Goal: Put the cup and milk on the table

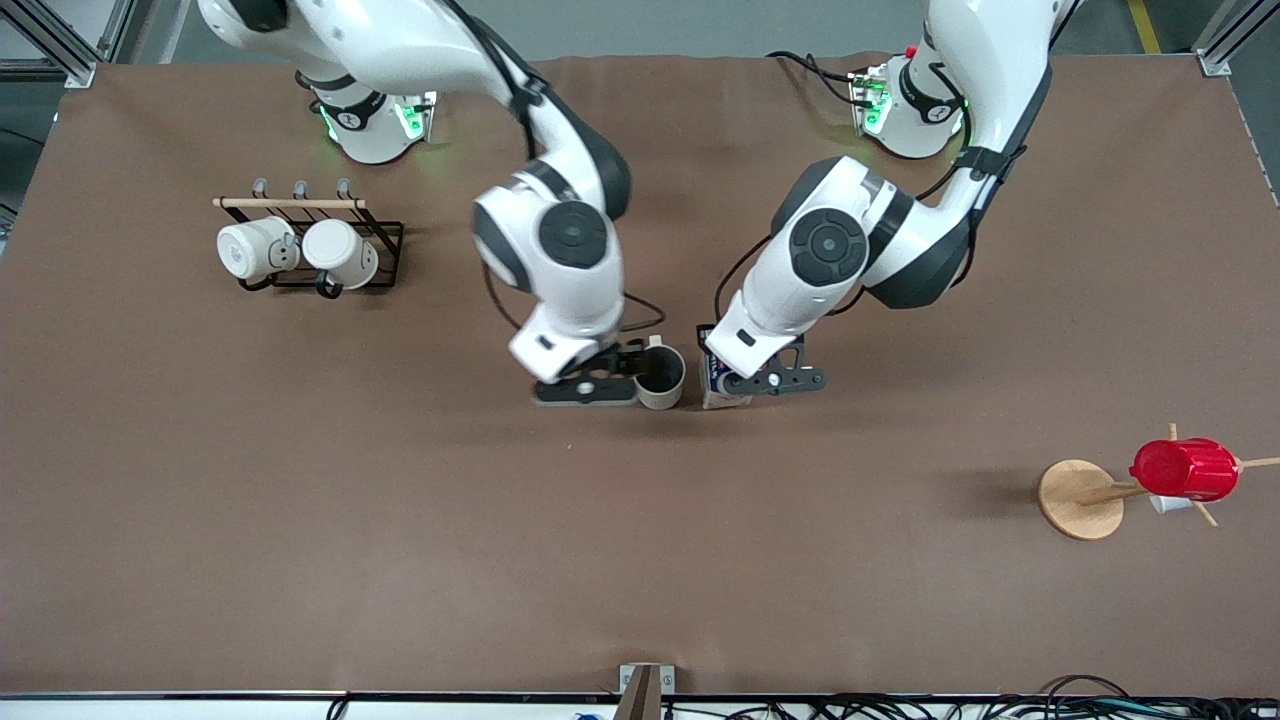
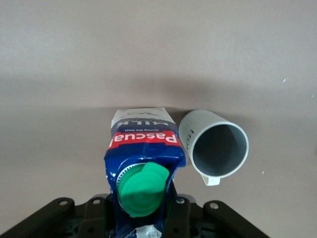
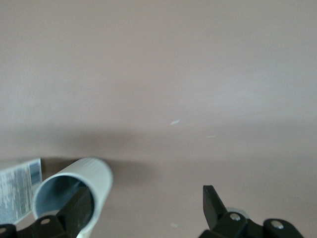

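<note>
The grey-beige cup (image 1: 660,378) stands upright on the brown table (image 1: 640,560), close beside the milk (image 1: 714,380), which also stands on the table. My right gripper (image 1: 625,362) is open at the cup, on its right-arm side. In the right wrist view the gripper (image 3: 146,198) has one finger (image 3: 78,210) at the mouth of the cup (image 3: 74,178) and the other finger well apart from it. My left gripper (image 1: 728,385) is shut on the milk (image 2: 143,144) just below its green cap (image 2: 142,191). The cup (image 2: 218,148) shows beside the carton.
A black wire rack (image 1: 385,240) with two white mugs stands toward the right arm's end. A round wooden disc (image 1: 1080,498) with pegs carries a red ribbed cup (image 1: 1185,470) toward the left arm's end, nearer the front camera.
</note>
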Tool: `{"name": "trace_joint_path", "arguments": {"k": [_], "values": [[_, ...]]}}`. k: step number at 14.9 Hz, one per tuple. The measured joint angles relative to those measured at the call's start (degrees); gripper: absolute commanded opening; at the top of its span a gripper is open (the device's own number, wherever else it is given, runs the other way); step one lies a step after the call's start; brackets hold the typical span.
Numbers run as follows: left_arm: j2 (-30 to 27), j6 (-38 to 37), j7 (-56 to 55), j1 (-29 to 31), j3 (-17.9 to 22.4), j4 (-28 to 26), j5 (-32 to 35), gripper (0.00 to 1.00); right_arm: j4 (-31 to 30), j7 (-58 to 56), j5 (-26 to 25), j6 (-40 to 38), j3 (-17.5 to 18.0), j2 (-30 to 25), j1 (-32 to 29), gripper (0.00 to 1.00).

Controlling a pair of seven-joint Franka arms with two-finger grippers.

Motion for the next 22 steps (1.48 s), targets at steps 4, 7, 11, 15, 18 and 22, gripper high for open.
{"name": "trace_joint_path", "arguments": {"k": [4,7,11,15,18,22], "values": [[2.2,0.2,0.0,-1.0,0.0,1.5,0.0,0.38,-3.7,-8.3,0.0,-8.3,-0.1,-12.2,-10.8,1.0],[3.6,0.2,0.0,-1.3,0.0,2.1,0.0,1.0,-4.4,-10.8,0.0,-14.2,-0.1,-18.8,-19.3,1.0],[4.0,0.4,0.0,-2.2,0.1,4.5,0.1,1.0,-4.7,-12.9,0.0,-16.7,0.0,-24.7,-30.4,1.0],[1.5,-3.9,0.0,-1.1,0.7,9.2,5.1,1.0,-4.3,-23.5,2.1,-25.2,-0.9,-28.6,-37.6,1.0],[-4.5,-10.1,1.4,4.4,0.9,10.6,7.6,1.0,-4.3,-29.3,3.6,-27.6,-2.2,-29.5,-40.4,1.0],[-14.6,-16.5,9.7,13.5,1.1,11.0,7.6,1.0,-4.3,-30.5,4.5,-28.3,-2.1,-29.4,-40.8,1.0]]}}
